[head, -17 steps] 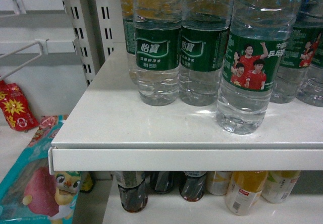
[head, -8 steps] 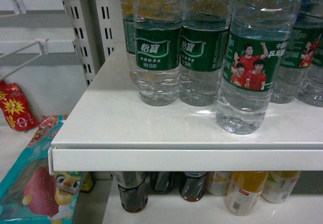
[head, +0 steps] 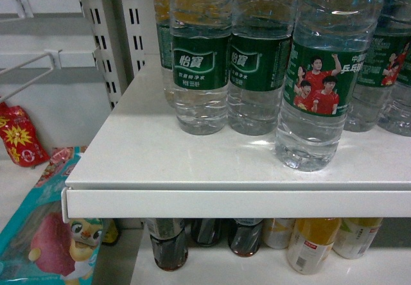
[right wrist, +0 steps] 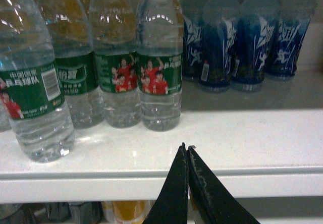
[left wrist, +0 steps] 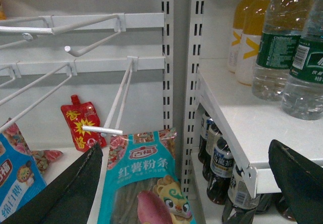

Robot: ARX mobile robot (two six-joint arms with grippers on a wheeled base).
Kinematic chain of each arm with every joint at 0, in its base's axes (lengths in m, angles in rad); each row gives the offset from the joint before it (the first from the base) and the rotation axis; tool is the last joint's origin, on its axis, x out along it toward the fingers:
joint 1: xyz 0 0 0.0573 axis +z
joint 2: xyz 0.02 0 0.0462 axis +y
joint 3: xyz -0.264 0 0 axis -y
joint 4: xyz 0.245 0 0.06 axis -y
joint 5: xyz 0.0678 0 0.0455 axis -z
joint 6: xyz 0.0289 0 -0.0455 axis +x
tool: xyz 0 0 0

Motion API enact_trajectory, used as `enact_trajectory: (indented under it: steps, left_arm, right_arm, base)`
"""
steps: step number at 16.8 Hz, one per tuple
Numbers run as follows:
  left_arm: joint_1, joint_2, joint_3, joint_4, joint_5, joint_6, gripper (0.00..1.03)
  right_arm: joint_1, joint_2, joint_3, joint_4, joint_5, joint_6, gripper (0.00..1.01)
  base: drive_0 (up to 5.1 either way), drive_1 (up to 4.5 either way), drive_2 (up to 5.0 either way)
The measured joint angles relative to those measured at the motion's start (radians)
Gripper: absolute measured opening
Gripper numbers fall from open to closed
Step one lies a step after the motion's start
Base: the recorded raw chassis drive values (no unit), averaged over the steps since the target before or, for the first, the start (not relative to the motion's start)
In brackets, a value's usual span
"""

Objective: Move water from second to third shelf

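Water bottle (head: 313,86) upright near the front edge of the white shelf (head: 167,163), standing forward of a row of like green-labelled bottles (head: 200,67) at its 9 to 10 o'clock; more at 3 o'clock. Cola bottles (head: 168,241) and yellow drink bottles (head: 311,243) on the shelf below, at 6 o'clock. Right gripper (right wrist: 187,151) pressed together, low in front of the shelf lip, well clear of any bottle. Left gripper (left wrist: 186,158) spread wide, off beside the snack hooks (left wrist: 118,100), holding nothing. Risks, by judgement: closed jaws nudging the bottle instead of straddling it, tipping it into neighbours or off the edge; crowded row inviting a grab on the wrong bottle.
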Motion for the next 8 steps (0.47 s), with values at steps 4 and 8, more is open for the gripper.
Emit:
enact_trajectory:
  steps: [4, 8]
  left_arm:
    - [0.000, 0.000, 0.000, 0.000, -0.002, 0.000, 0.98]
    - [0.000, 0.000, 0.000, 0.000, -0.001, 0.000, 0.98]
  right_arm:
    - [0.000, -0.152, -0.003, -0.213, -0.003, -0.002, 0.02]
    - [0.000, -0.207, -0.003, -0.217, 0.000, -0.002, 0.02]
  base:
    - [0.0, 0.00, 0.0]
    - [0.0, 0.00, 0.0]
